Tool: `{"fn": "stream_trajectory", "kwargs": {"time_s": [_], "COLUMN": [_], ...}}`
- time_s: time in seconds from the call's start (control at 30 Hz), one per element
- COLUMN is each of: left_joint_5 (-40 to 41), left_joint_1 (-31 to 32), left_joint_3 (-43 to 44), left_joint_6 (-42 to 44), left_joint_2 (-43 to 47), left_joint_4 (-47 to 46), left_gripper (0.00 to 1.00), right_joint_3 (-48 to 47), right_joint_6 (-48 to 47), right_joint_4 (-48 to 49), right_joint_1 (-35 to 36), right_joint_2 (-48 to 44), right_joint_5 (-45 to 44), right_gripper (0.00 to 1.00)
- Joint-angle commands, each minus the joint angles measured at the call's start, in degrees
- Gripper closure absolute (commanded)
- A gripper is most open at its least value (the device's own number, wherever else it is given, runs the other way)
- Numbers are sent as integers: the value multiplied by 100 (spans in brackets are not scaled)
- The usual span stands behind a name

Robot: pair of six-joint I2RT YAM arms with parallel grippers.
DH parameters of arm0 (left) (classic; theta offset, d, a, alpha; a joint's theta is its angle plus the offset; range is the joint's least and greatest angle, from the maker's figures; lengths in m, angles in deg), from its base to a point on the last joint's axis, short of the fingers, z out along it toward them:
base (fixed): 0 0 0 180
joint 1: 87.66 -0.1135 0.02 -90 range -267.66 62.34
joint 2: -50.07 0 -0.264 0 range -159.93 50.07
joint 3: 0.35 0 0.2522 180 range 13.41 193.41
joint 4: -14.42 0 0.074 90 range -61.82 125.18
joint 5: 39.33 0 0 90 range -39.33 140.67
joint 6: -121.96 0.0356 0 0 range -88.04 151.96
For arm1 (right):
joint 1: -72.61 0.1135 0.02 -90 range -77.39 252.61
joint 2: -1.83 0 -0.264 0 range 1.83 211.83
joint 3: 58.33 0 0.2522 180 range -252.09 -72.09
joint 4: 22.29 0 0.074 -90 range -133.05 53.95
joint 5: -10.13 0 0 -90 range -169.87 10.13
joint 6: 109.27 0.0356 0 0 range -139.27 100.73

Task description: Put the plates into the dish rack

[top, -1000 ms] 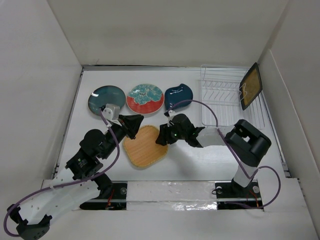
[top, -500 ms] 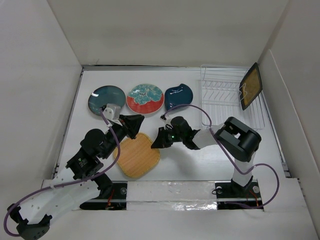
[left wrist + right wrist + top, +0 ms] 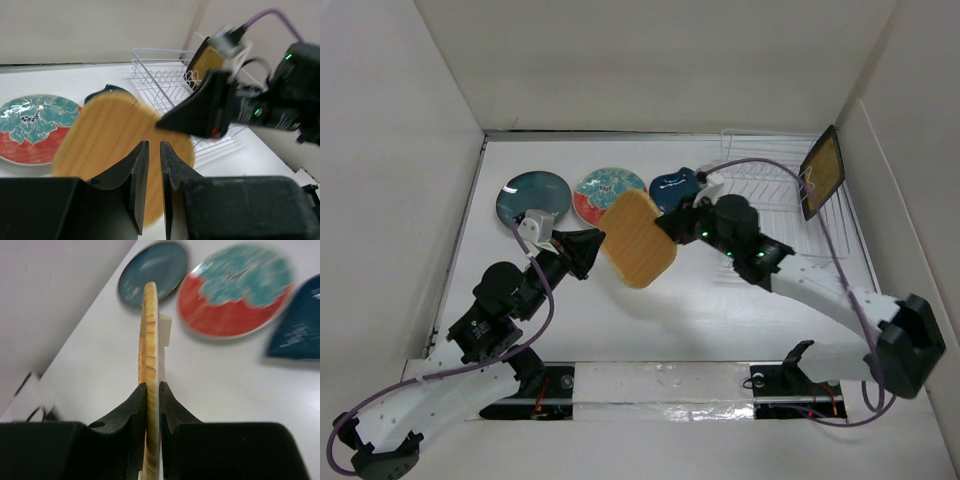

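Now the right claw (image 3: 670,228) is clamped on the rim of the tan woven plate (image 3: 640,238), holding it up off the tabletop (image 3: 720,320) near the middle. In the right wrist view the plate (image 3: 149,340) stands edge-on between the two fingers of that claw (image 3: 153,385). From above its woven face tilts toward the left arm.

At the plate's 9 o'clock edge sits the left claw (image 3: 598,243). In the left wrist view this claw (image 3: 154,145) is nearly closed, with only a thin slit between the fingers and nothing in it. Whether it touches the plate (image 3: 100,135) I cannot tell.

Flat on the tabletop at about 11 to 12 o'clock lie the dark teal plate (image 3: 532,195), the floral plate (image 3: 595,190) and the navy leaf plate (image 3: 675,185), the last two partly hidden behind the raised one.

Over at 1 to 2 o'clock sits the dish rack (image 3: 760,185). A black-rimmed tan plate (image 3: 821,172) stands on edge at its right end.
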Motion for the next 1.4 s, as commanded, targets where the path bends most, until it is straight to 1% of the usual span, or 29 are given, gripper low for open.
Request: {"fn": "stream_trajectory", "kwargs": {"time_s": [0.0, 0.03, 0.1, 0.13, 0.17, 0.2, 0.23, 0.27, 0.33, 0.4, 0.47, 0.5, 0.57, 0.6, 0.7, 0.73, 0.77, 0.83, 0.93, 0.97, 1.03, 1.2, 1.37], "left_joint_5": [-90, -143, -204, -231, -222, -205, -196, -222, -379, -433, -372, -389, -433, -433, -345, -371, -415, -477, -372, -354, -328, -310, -302], "left_joint_1": [-13, -13, -13, -13, -13, -13, -13, -13, -13, -13, -13, -13, -13, -13, -13, -13, -13, -13, -13, -13, 48, 48, 48], "left_joint_3": [50, 59, 112, 112, 77, 59, 50, 59, 94, 103, 77, 68, 85, 85, 50, 50, 68, 85, 68, 76, 94, 77, 59], "left_joint_6": [15, 6, -11, -20, -20, -20, -29, -46, -64, -73, -73, -82, -82, -82, -82, -82, -90, -90, -82, -73, -64, -55, -64], "left_joint_2": [106, 89, 71, 88, 132, 141, 133, 80, 10, -17, -26, -26, -8, 18, 53, 36, 1, -8, 9, -34, -43, 9, 97], "left_joint_4": [-276, -250, -206, -223, -249, -302, -293, -293, -258, -284, -285, -258, -258, -267, -284, -284, -276, -276, -284, -276, -258, -249, -258], "left_gripper": [87, 87, 87, 87, 87, 87, 87, 87, 87, 87, 86, 86, 86, 86, 86, 86, 86, 86, 86, 86, 86, 86, 86], "right_joint_3": [-362, -397, -555, -765, -871, -994, -1230, -1337, -1513, -1750, -2014, -2241, -2515, -2742, -3173, -3384, -3473, -3753, -3764, -3633, -3431, -3053, -3061], "right_joint_6": [-478, -531, -828, -935, -1049, -1242, -1331, -1410, -1638, -1901, -2025, -2174, -2315, -2525, -2641, -2876, -2948, -3106, -3318, -3335, -3501, -3757, -4143], "right_joint_4": [-618, -750, -1372, -1575, -1986, -2190, -2366, -2603, -2710, -2684, -2755, -2746, -2825, -2808, -3044, -3036, -3019, -3106, -2949, -2739, -2484, -1938, -1639], "right_joint_1": [-874, -1061, -1360, -1605, -1747, -1879, -2124, -2239, -2433, -2793, -3083, -3371, -3610, -3864, -4278, -4514, -4630, -4876, -5149, -5271, -5334, -5334, -5211], "right_joint_2": [-1195, -1418, -1814, -2103, -2210, -2272, -2316, -2325, -2308, -2212, -1906, -1782, -1501, -1230, -815, -587, -463, -95, 222, 276, 355, 610, 803], "right_joint_5": [-1225, -1373, -1812, -2432, -2752, -3025, -3506, -3676, -3931, -4117, -3995, -3907, -3766, -3748, -3248, -3073, -2662, -2465, -1825, -1649, -1368, -1182, -1225], "right_gripper": [100, 100, 100, 100, 100, 100, 100, 100, 100, 100, 100, 100, 100, 100, 100, 100, 100, 100, 100, 100, 100, 100, 100]}}
